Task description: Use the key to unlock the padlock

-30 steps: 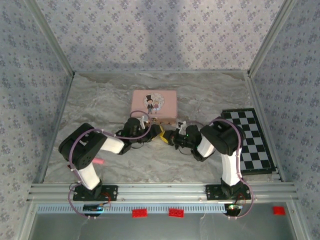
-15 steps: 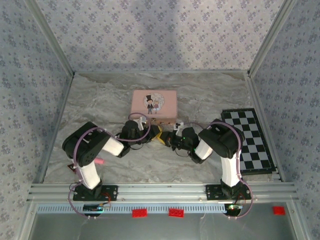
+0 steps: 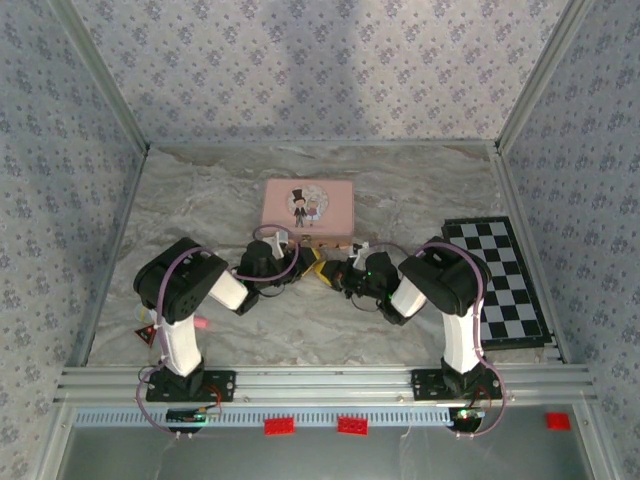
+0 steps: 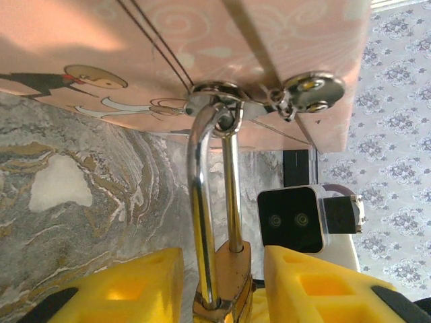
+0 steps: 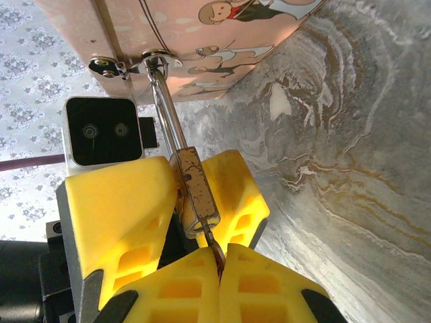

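where its shackle hooks through the clasp (image 4: pixel 215 94) of the pink box (image 3: pixel 308 205), the padlock (image 4: pixel 225 272) sits at the box's near edge, low over the desk (image 3: pixel 200 200). the left fingers (image 4: pixel 145 286) are closing on its brass body from both sides. the right fingers (image 5: pixel 182 289) are pressed together on the key (image 5: pixel 215 254), whose thin blade reaches the bottom end of the padlock body. a chequered board (image 3: pixel 500 280) lies well apart, to the right.

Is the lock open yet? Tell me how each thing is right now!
pink box: lid shut.
padlock: shackle closed, hooked through the pink box's clasp.
left gripper: partly open, closing on the padlock.
right gripper: shut on the key.
key: tip at the padlock's bottom.
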Controlling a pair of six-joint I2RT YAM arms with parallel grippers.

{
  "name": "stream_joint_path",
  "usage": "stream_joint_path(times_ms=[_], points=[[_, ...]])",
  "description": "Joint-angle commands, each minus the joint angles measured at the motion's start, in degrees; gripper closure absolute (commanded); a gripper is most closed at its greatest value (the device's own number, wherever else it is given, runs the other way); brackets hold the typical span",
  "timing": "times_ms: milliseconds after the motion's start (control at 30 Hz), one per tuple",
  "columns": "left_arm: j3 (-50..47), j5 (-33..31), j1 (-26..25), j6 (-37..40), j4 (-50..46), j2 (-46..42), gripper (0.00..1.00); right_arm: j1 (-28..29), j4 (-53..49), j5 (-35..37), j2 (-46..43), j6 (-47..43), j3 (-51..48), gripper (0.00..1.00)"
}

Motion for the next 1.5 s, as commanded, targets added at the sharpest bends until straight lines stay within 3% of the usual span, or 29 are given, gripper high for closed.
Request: stream_joint_path(times_ms=[0,400,900,1133,1467], points=[[0.11,-0.89,0.67,0.45,3.88,1.16,0.66,-0.33,1.57,0.11,-0.49,-1.34,1.42,1.00],[0.06,0.16,0.69,0.14,6.42,1.89,0.80,-0.61,1.60,-0.24,0.20,-1.37,2.30,1.00],[1.48,0.76,-4.68,-2.85,14.34,2.94,0.86,-3.13,1.60,-2.11,-0.87,-0.12,5.28,1.00],[1.21,-0.15,-5.86,-1.86,10.83,0.79,0.87,-5.54,1.57,-3.10,-2.18,-0.30,4.44,1.00],[2.64,-5.65,-4.98,-0.61,-3.93,-2.92,0.88,-6.32,1.10,-3.65,-6.19,-6.83,-2.48,0.52]])
